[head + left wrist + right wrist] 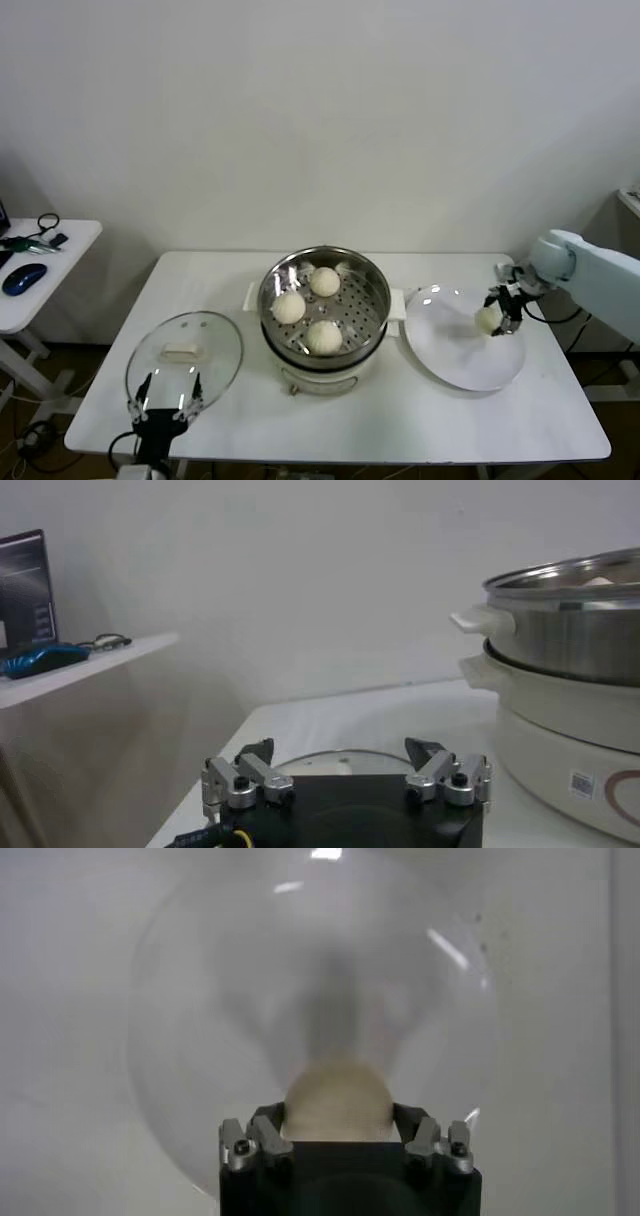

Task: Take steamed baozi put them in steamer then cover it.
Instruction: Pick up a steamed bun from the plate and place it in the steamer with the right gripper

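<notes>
The steamer (377,290) stands mid-table with three baozi on its perforated tray: one at the back (324,281), one on the left (289,307), one at the front (324,337). My right gripper (497,318) is shut on the fourth baozi (487,319) just above the white plate (460,360). The right wrist view shows that baozi (335,1093) between the gripper's (335,1123) fingers, over the plate (200,1028). The glass cover (218,345) lies flat at the table's front left. My left gripper (166,400) is open at its near edge. The left wrist view shows this gripper (345,755), the cover (335,759) and the steamer (570,640).
A small white side table (70,240) stands to the left with a blue mouse (22,277) and cables. The main white table (420,420) ends close in front of the cover and plate. A white wall stands behind.
</notes>
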